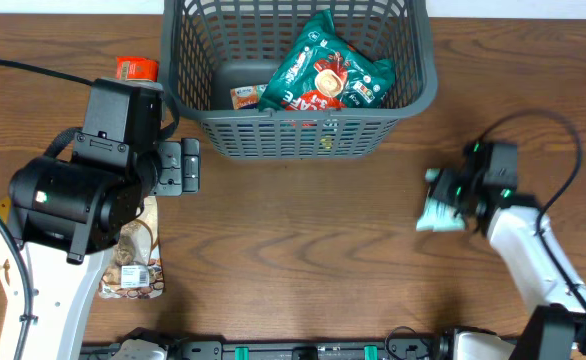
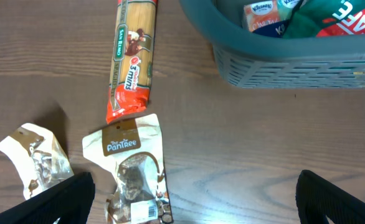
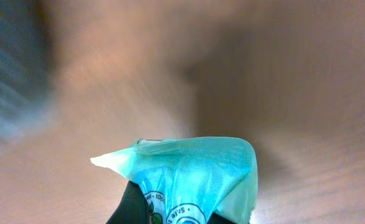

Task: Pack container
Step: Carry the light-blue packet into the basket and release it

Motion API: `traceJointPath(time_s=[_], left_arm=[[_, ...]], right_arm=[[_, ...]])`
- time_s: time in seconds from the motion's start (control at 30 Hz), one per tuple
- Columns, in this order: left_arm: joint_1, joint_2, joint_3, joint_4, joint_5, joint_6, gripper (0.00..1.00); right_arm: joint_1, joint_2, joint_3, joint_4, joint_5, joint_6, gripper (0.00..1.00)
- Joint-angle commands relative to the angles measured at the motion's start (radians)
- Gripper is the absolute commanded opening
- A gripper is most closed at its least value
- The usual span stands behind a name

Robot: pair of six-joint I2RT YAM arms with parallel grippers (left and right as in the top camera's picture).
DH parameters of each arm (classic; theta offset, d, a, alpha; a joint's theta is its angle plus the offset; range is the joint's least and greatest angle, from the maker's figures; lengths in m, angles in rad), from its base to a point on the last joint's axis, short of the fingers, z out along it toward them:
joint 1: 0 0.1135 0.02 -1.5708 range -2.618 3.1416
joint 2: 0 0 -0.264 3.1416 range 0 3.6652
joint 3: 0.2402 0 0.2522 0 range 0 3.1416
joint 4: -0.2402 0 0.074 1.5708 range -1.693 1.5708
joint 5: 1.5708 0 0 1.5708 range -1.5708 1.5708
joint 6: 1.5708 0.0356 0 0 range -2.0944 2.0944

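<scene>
Starting on the left: the left arm comes up from the near-left corner and bends over the table. Its bulky black wrist sits above the clutter there, with the left gripper pointing toward the middle. Its jaws are spread wide with nothing between them; the wrist view only catches the two finger ends in the bottom corners.

Under it there's a long spaghetti pack, a brown-and-white PanTree pouch butting against the pack's red end, and a crumpled pouch just beside that.

Next over, the container sits at the far edge, about centre, near the left gripper's tips. Inside, a green coffee bag leans across the right half and a small orange pack lies on the floor beside it.

On the right, the right arm reaches in from the near-right corner, forearm angled up and left. The right gripper is pinched down on a pale teal packet, well apart from the container. That wrist view is blurry, but the packet's top sticks out past the fingers. It's off the table.
</scene>
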Motion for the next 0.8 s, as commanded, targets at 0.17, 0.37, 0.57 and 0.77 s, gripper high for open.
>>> traceJointPath(time_s=[0.17,0.37,0.57,0.77], left_arm=[[-0.002,0.002,-0.003,-0.005,-0.012,-0.016,0.94],[-0.002,0.002,-0.003,0.000,-0.012,-0.017,1.00],[0.008,0.002,-0.003,0.016,-0.012,-0.057,0.99],[0.033,0.002,-0.003,0.016,-0.012,-0.066,0.99]], right_arm=[[0.007,-0.010,0.558,-0.127,0.014,-0.132,0.01],[0.057,-0.004,0.858,-0.214,-0.185,-0.517,0.01],[0.190,0.051,1.021,-0.262,-0.319,-0.837,0.01],[0.310,0.223,1.112,-0.269,-0.318,-0.888,0.00]])
